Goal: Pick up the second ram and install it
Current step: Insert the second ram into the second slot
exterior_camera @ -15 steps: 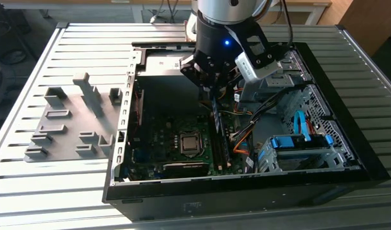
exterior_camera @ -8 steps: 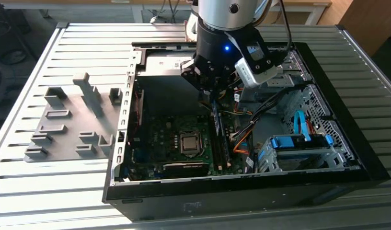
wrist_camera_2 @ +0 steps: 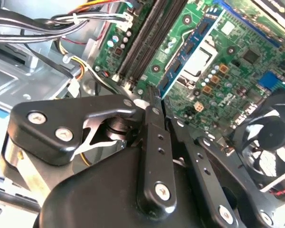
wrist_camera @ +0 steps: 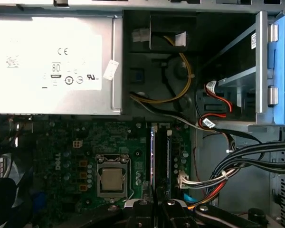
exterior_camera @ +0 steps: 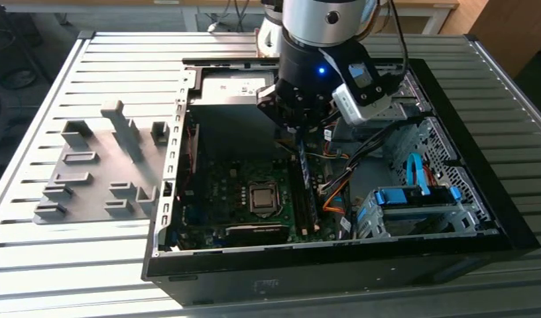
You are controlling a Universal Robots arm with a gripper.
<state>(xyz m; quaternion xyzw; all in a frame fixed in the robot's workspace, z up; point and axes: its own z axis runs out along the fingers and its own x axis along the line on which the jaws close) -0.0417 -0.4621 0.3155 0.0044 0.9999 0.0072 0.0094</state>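
My arm comes down from above into the open black computer case, which lies on its side on the slatted metal surface. My wrist points almost straight down, and my claw hangs low over the green motherboard, above the long black memory slots that run beside the square silver processor socket.

My claw's black fingers are pressed close together, pinching the second ram, the thin dark circuit-board stick. In the exterior view it hangs edge-down from my fingertips, its long side in line with the slots, its lower edge still clear above them; it is not seated. In the first wrist view the stick appears as a narrow strip held over the slot row, straight out from my fingertips.

On the exterior view's left, close beside the case, the grey moulded plastic holder tray rests on the surface. Inside the case, toward the exterior view's right, sits a blue drive bracket with a bundle of black and coloured cables between it and the slots. The silver power supply box lies beyond the motherboard's far edge in the first wrist view.
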